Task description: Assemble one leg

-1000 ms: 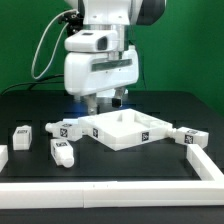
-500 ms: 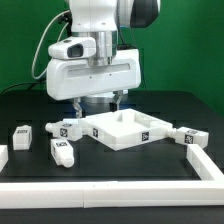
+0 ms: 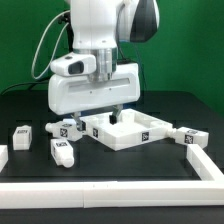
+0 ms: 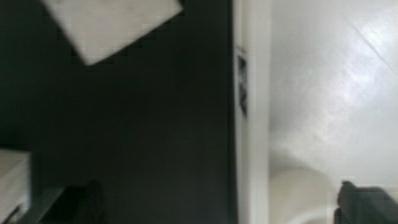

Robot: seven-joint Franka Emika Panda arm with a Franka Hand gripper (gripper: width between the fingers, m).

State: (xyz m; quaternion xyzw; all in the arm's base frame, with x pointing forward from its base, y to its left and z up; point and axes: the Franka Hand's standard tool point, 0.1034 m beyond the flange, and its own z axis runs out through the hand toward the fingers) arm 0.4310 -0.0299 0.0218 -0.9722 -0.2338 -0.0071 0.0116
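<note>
I see the leg lying on the black bench left of the frame's centre, tag up, just beside the left corner of the white panel. Nothing grips it. The end effector hangs low just right of it over that corner, its fingers spread wide and holding nothing. I cannot tell whether a tip touches the panel. The wrist view shows both dark fingertips far apart, with panel edge and bench between them.

Gripper low, jaws wide apart
</note>
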